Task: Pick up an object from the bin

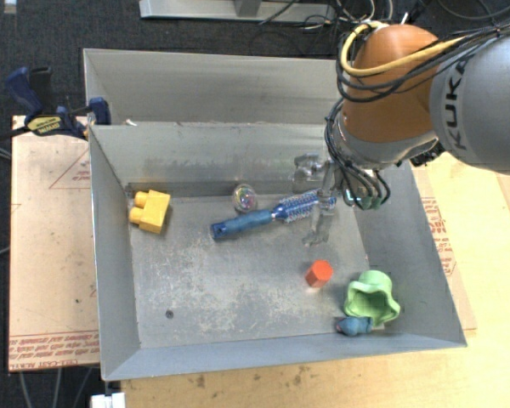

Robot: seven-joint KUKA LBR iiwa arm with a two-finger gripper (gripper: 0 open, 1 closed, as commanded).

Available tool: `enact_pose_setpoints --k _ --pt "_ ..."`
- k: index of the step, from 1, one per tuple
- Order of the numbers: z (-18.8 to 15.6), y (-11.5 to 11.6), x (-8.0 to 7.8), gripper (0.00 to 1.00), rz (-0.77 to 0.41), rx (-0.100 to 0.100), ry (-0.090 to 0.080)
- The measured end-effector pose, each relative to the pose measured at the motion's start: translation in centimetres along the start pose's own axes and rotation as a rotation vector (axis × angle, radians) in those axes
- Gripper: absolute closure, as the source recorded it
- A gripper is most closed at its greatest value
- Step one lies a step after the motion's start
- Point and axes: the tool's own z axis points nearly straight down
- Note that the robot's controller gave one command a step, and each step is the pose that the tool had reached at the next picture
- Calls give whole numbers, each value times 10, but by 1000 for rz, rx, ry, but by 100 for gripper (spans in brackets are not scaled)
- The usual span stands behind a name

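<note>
Six small things lie in your grey metal bin (110, 228). The claw (321, 204) hangs at the bristled end of a blue plastic brush (255, 219), right of the bin's middle, and you cannot tell whether it is apart or together. A glassy ball (246, 198) lies beside the brush's handle, and a blocky yellow piece (150, 210) lies near the left wall.

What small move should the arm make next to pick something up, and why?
Probably lower straight down: the gripper is over the bristled right end of the blue brush, which lies near the bin's middle, apart from the clear ball and the orange block.
</note>
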Motion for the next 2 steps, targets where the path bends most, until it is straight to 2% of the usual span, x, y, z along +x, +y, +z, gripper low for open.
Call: enact_pose_setpoints --k 1,2 --pt "130 -5 -35 0 -7 0 -3" --pt "125 -5 -37 100 -7 -1 -9"
